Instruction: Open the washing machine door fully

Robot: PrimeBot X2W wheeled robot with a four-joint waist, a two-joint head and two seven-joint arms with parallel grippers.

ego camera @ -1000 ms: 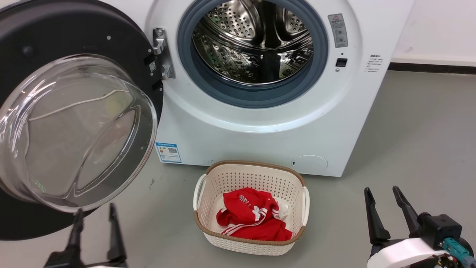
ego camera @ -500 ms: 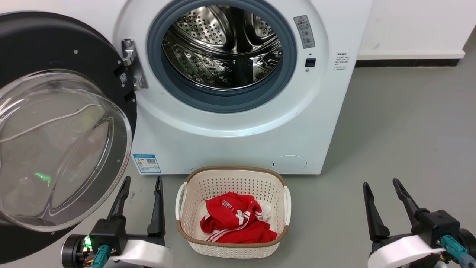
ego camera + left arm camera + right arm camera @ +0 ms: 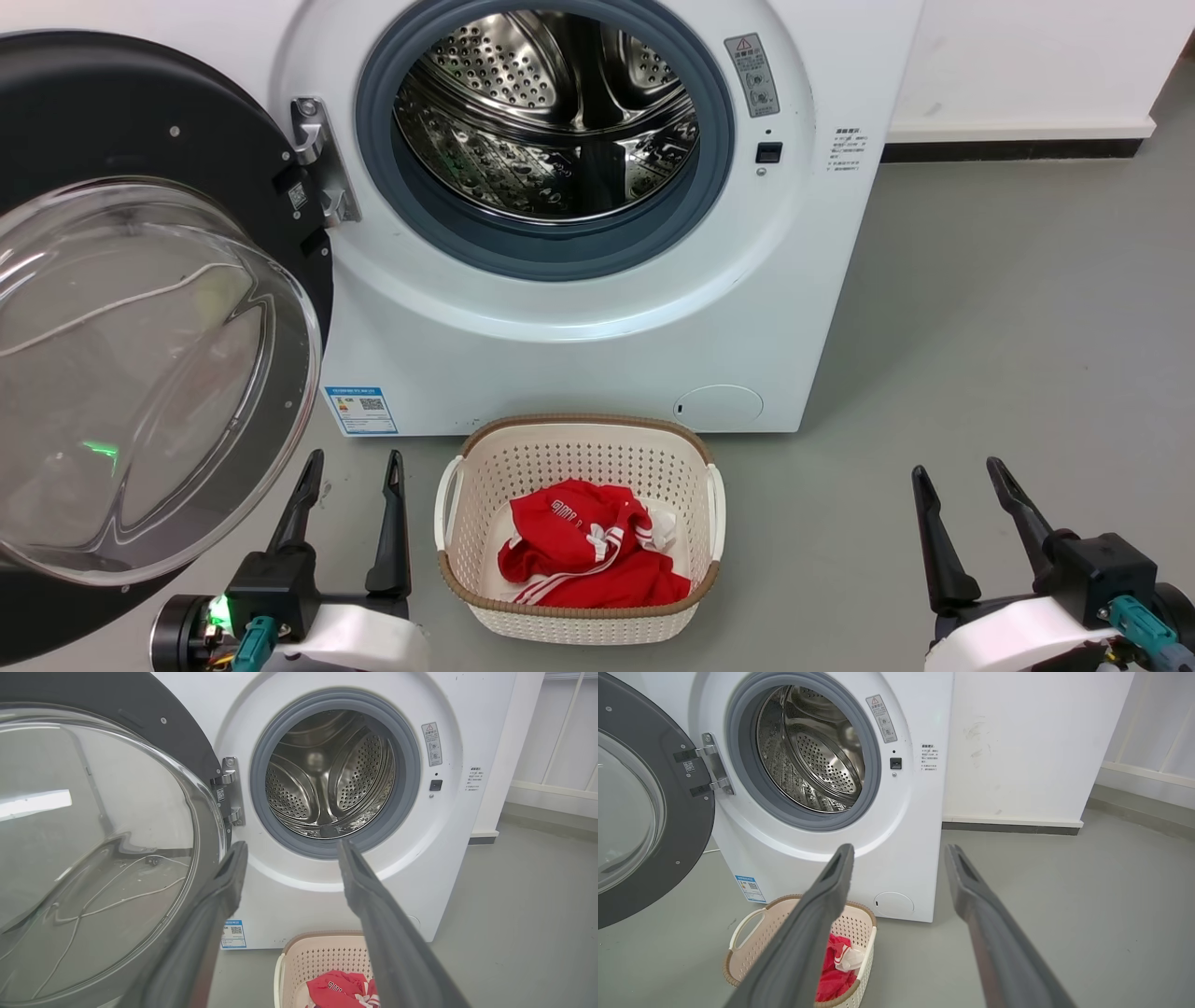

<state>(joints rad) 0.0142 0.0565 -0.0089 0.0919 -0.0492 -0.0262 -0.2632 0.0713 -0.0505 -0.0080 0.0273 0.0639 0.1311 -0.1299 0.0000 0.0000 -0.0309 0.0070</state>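
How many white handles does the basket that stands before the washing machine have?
2. In the head view, the left handle is on the left wall of the basket, and the right handle is on its right wall. None seems hidden.

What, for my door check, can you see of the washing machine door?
The washing machine door is a round glossy black disc with a bulging clear glass bowl at its centre. It stands swung wide open, left of the drum, hung on a metal hinge. The open left gripper sits near its lower rim, apart.
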